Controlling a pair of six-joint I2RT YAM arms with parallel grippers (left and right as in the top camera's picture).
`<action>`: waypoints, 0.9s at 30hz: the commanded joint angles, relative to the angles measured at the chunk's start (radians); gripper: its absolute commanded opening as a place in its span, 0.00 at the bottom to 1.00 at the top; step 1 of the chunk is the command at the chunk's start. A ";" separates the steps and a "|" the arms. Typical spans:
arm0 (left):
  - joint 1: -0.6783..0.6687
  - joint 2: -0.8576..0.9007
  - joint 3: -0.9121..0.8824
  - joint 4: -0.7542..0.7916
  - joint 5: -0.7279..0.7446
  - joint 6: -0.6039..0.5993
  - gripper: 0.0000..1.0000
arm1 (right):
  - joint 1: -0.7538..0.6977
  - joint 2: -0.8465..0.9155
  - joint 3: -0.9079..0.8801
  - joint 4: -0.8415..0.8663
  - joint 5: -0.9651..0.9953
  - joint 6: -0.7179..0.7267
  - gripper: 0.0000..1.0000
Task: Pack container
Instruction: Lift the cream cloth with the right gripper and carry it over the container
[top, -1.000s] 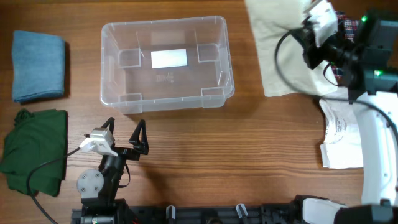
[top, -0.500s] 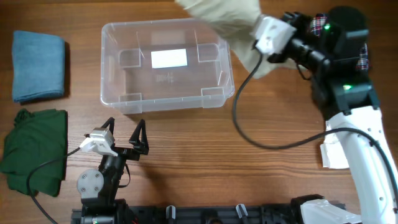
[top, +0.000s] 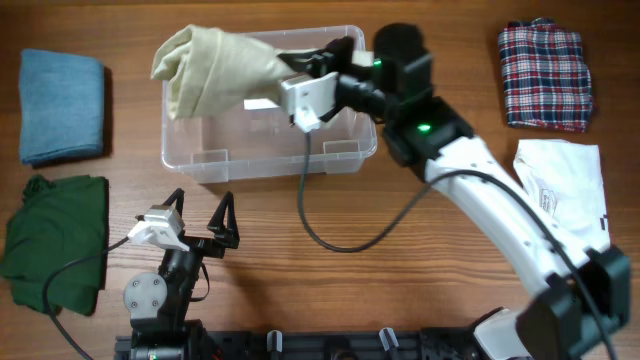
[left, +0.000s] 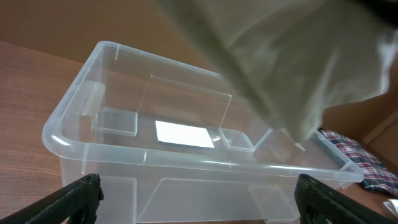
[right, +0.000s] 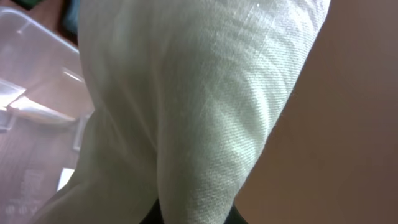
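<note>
The container (top: 346, 160) stands upright and open on the wooden surface (top: 420, 260), toward the far side and a little left of the middle. It is a clear plastic bin with rounded corners, and the white label (left: 183, 134) on its base shows through from the left wrist view.

The right arm (top: 470, 180) reaches across from the right, and the right jaws are clenched on a beige cloth (top: 215, 70). The cloth hangs bunched over the container's far left part and covers that corner of the rim in the overhead view. From the left wrist view the cloth (left: 292, 62) is in the air above the container (left: 62, 140), its lowest tip hanging down toward the right end of the bin; whether it touches the plastic cannot be told. In the right wrist view the cloth (right: 205, 106) fills about half the picture, with one corner of the container (right: 31, 74) showing at the left.

The left arm (top: 165, 270) sits low on the near side of the surface, in front of the container and apart from it. The left jaws are released, spread wide, with nothing between them.

A folded blue cloth (top: 62, 107) lies to the left of the container, and a dark green cloth (top: 55, 240) lies nearer, beside the left arm. At the far right lies a folded plaid cloth (top: 545, 75), and just nearer than it a white cloth (top: 565, 195).
</note>
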 joint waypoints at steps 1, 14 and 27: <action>-0.005 -0.010 -0.003 -0.006 -0.003 0.002 1.00 | 0.031 0.044 0.021 0.064 -0.015 -0.009 0.04; -0.005 -0.009 -0.003 -0.006 -0.003 0.002 1.00 | 0.039 0.188 0.021 0.156 0.160 -0.121 0.04; -0.005 -0.009 -0.003 -0.006 -0.003 0.002 1.00 | 0.040 0.318 0.021 0.296 0.194 -0.327 0.04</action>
